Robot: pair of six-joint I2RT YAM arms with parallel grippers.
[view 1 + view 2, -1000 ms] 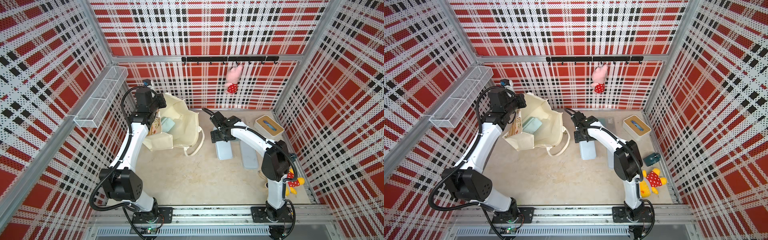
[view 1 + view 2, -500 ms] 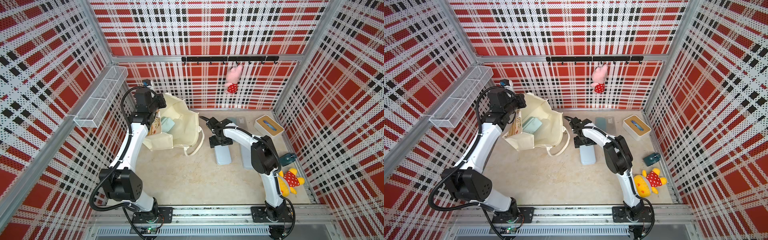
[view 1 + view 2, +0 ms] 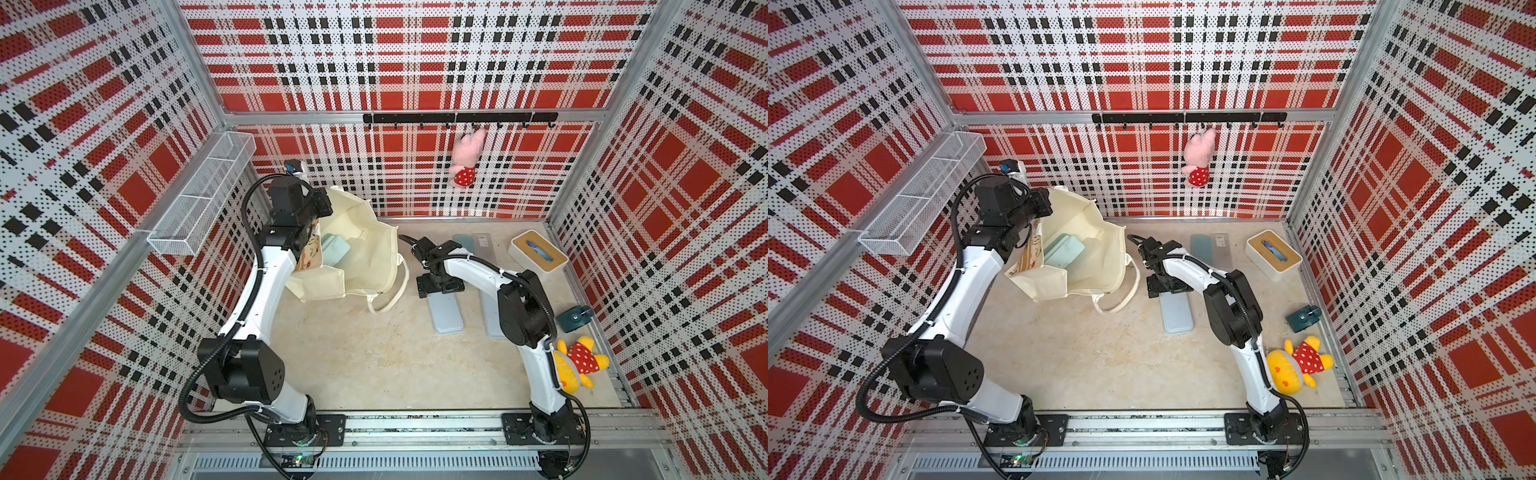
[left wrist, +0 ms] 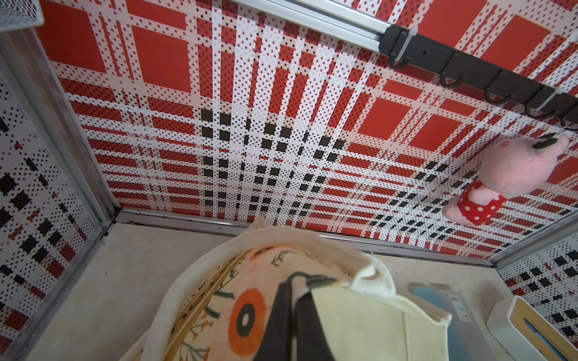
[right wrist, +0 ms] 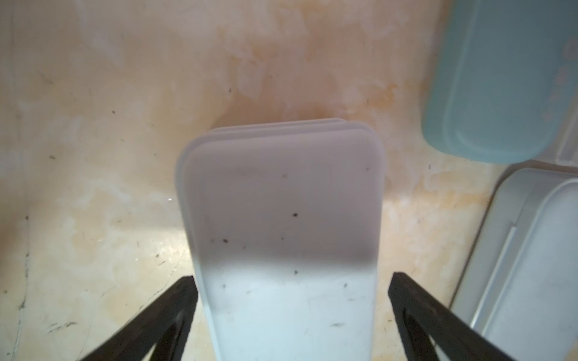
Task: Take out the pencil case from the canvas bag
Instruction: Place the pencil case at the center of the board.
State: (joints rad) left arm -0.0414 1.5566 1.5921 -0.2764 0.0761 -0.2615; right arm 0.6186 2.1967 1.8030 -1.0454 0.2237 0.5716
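Note:
The cream canvas bag (image 3: 365, 253) (image 3: 1096, 257) stands open at the back left. My left gripper (image 3: 320, 208) (image 4: 295, 281) is shut on the bag's rim beside the printed face (image 4: 237, 300). Pale blue cases (image 3: 336, 253) (image 3: 1065, 251) lie inside. A light blue pencil case (image 3: 446, 316) (image 3: 1177, 316) (image 5: 284, 218) lies flat on the table, right of the bag. My right gripper (image 3: 439, 286) (image 3: 1169, 286) (image 5: 292, 279) hovers over its far end, open, with a finger on either side and a gap to the case.
Two more cases (image 5: 531, 265) (image 5: 500, 78) lie beside this one, and a flat grey-blue case (image 3: 473, 241) lies at the back. A white box with wooden lid (image 3: 538, 255), a dark green object (image 3: 573, 318) and a yellow plush (image 3: 577, 365) line the right side. A wire basket (image 3: 203, 199) hangs on the left wall.
The right jaws have spread a little wider round the pencil case on the table, and the right arm's elbow has swung in leftward. The left arm and bag are unchanged.

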